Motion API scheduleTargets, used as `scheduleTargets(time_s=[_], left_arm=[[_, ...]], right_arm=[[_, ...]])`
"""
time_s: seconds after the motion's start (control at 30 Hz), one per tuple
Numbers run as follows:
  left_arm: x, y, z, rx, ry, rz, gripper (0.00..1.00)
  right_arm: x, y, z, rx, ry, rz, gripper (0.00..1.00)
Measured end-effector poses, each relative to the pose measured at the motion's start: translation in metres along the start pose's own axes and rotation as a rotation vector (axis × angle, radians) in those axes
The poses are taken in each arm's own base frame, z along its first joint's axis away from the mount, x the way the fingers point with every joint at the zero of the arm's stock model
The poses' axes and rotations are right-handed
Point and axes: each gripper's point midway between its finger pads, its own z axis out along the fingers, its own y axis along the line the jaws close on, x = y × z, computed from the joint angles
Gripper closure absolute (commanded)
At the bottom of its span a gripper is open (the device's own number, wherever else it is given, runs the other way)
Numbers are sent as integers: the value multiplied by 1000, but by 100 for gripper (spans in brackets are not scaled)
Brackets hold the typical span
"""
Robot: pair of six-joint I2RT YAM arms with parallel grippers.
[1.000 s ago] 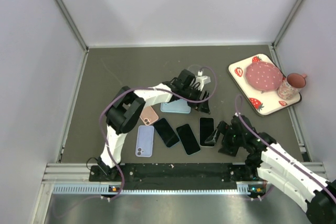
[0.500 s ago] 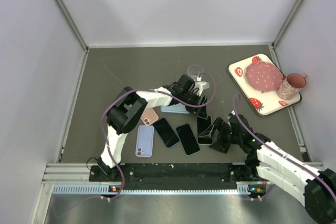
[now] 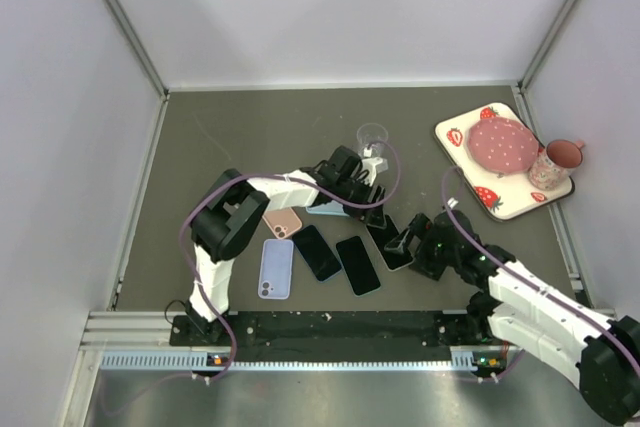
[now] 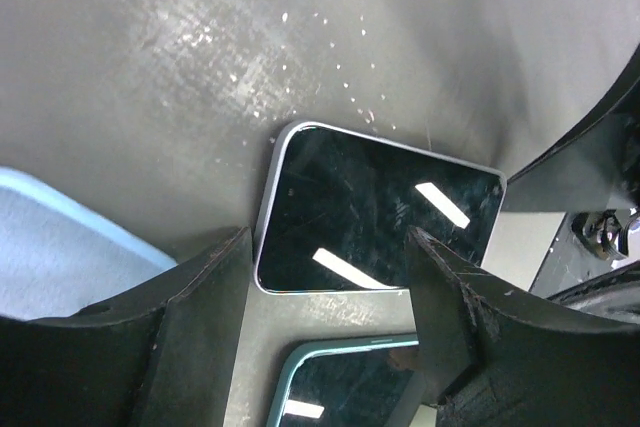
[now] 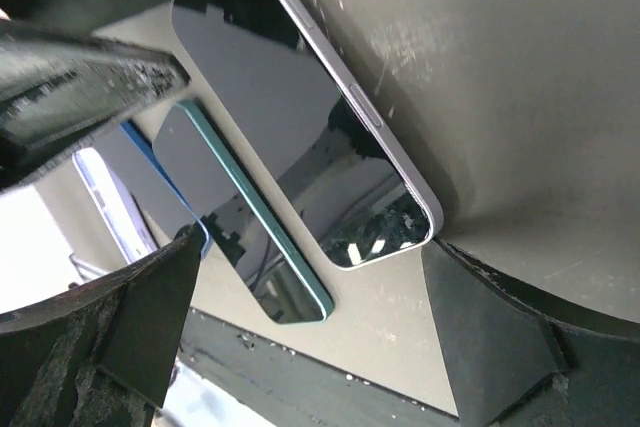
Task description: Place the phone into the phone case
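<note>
Left gripper partly open and right gripper (image 5: 308, 259) wide open straddled the phone (image 4: 380, 205); grasp step, needing one square close.

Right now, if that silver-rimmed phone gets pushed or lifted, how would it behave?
The phone is probably stiff: a thin flat slab with a metal-looking rim. Its glossy glass throws sharp reflections, so it likely slips easily and would slide on the table rather than roll or tip. Lying flat, its low edge offers little to grab.
</note>
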Motion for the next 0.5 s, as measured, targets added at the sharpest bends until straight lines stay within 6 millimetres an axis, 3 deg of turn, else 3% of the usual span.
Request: scheduleTargets(time_s=[0.3,0.5], left_arm=[[10,8,-15,-56,-32,-62,34],[24,1,-20,-43,-39,-120,35]], right_arm=[[-44,22,-4,56,-101,-99,7],[-71,27,-3,61,-154,-118,6]])
